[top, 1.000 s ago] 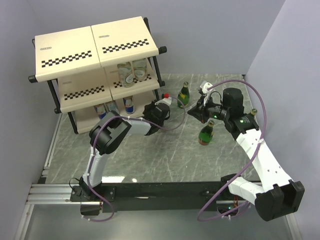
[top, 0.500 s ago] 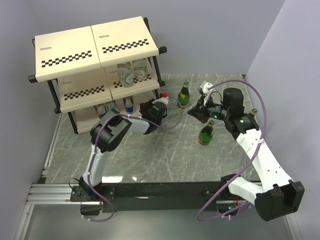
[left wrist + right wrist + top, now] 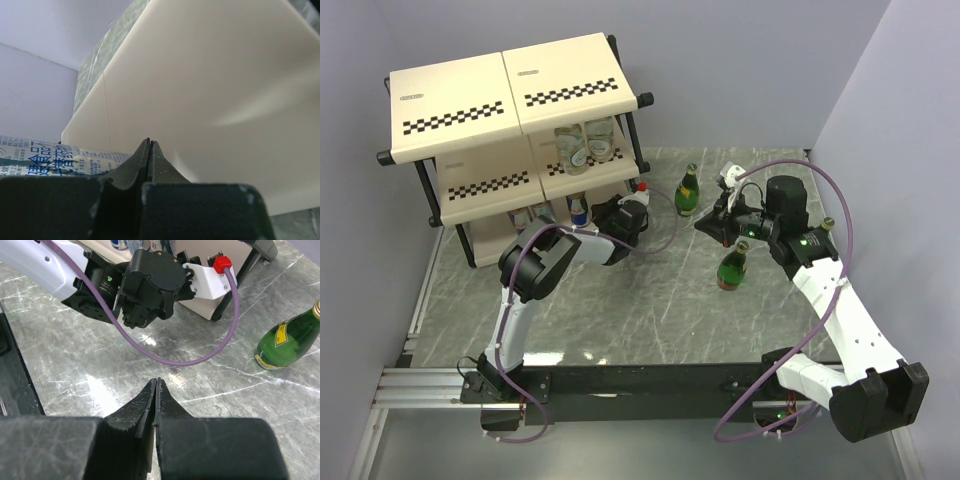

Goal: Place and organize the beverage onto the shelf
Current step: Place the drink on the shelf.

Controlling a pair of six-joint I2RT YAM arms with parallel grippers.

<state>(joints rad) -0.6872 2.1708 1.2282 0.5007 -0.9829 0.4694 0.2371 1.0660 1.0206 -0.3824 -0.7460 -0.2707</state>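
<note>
The shelf (image 3: 510, 95) stands at the far left. Two clear bottles (image 3: 585, 145) sit on its middle tier and three blue-silver cans (image 3: 578, 210) on its bottom tier. My left gripper (image 3: 599, 212) is shut and empty at the bottom tier's right end. In the left wrist view its tips (image 3: 150, 143) face a cream panel (image 3: 215, 90), with a can (image 3: 55, 158) at the left. Two green bottles (image 3: 687, 191) (image 3: 732, 266) stand on the table. A third (image 3: 827, 226) shows behind my right arm. My right gripper (image 3: 706, 226) is shut and empty between them (image 3: 156, 382).
The marble table (image 3: 650, 310) runs from the shelf to the grey walls at back and right. A purple cable (image 3: 200, 360) loops from the left wrist (image 3: 150, 280) over the table. One green bottle (image 3: 287, 342) stands right of it.
My left gripper has moved left, up to the shelf's bottom tier. The right arm and the bottles have not moved.
</note>
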